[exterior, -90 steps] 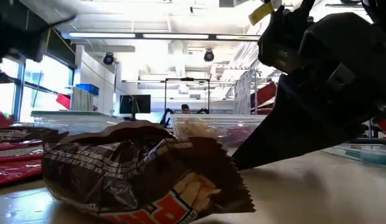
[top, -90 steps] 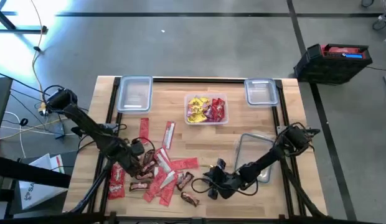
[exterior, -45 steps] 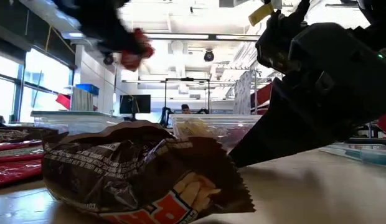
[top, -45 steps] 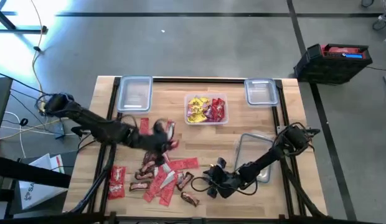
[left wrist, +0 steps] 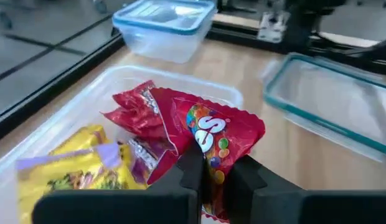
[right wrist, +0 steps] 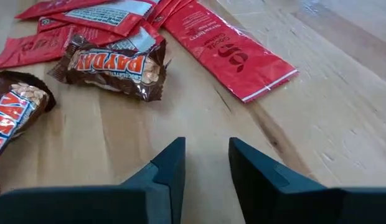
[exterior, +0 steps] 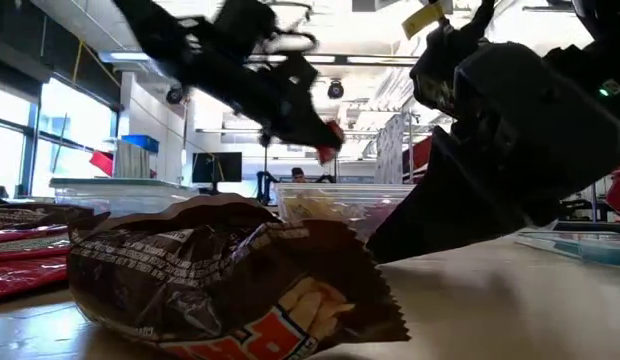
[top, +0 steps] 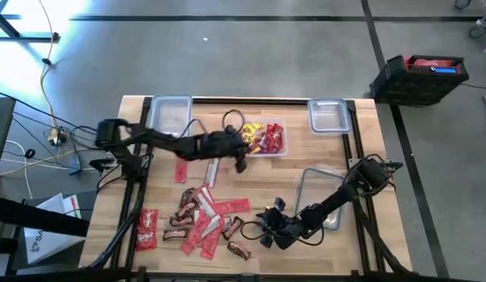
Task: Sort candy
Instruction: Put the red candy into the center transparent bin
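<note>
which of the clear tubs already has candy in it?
The middle tub, under the left hand; it holds yellow and red packets. Both corner tubs look empty.

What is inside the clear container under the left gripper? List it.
The clear container holds yellow packets and red packets. The left gripper holds a red Skittles packet over them, hiding whatever lies below.

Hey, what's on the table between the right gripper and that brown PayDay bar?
Nothing: in the right wrist view only bare wood separates the open right gripper from the PayDay bar.
</note>
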Controlling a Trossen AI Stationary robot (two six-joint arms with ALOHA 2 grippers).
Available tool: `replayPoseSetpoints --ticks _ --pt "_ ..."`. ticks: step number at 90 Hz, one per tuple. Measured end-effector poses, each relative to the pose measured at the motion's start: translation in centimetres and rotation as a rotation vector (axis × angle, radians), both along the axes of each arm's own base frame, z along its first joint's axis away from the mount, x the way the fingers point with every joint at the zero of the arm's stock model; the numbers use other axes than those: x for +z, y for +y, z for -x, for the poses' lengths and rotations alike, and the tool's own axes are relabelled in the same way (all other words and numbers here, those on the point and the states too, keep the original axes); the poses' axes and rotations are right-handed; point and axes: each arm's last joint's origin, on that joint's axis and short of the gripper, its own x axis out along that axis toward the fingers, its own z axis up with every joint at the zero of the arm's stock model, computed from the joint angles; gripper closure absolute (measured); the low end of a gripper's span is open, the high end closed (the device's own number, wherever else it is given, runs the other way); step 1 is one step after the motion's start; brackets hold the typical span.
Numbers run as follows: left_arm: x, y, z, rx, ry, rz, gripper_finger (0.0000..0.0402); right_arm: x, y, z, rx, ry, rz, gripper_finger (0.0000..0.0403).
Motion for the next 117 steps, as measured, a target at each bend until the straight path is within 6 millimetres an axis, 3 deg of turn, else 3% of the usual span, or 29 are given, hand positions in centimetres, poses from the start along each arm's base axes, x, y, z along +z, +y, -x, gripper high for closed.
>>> replayPoseSetpoints --ticks 24,43,59,82,96,117 --pt "-1.7 2.9 -5.0 0.066 0.0 0.021 0.0383 -0.1 0.0 0.1 0.001 0.01 0.009 0.0309" --pt "-2.9 4.2 -6.9 0.08 0.016 -0.001 0.0383 -0.1 0.0 0.2 0.005 0.015 0.012 0.0309" --pt "-4.4 4.6 -7.0 0.058 0.063 -0.007 0.0373 -0.1 0.1 0.2 0.008 0.021 0.013 0.0309" --pt "-4.9 3.7 -7.3 0.023 0.081 0.004 0.0305 -0.2 0.0 0.3 0.008 0.03 0.02 0.0309" --pt "-4.5 3.2 -6.9 0.012 0.131 0.009 0.0279 -0.1 0.0 0.3 0.022 0.036 0.035 0.0309" --pt "-2.7 3.0 -5.6 -0.001 0.232 0.029 0.0273 -0.1 0.0 0.2 0.035 0.044 0.054 0.0309"
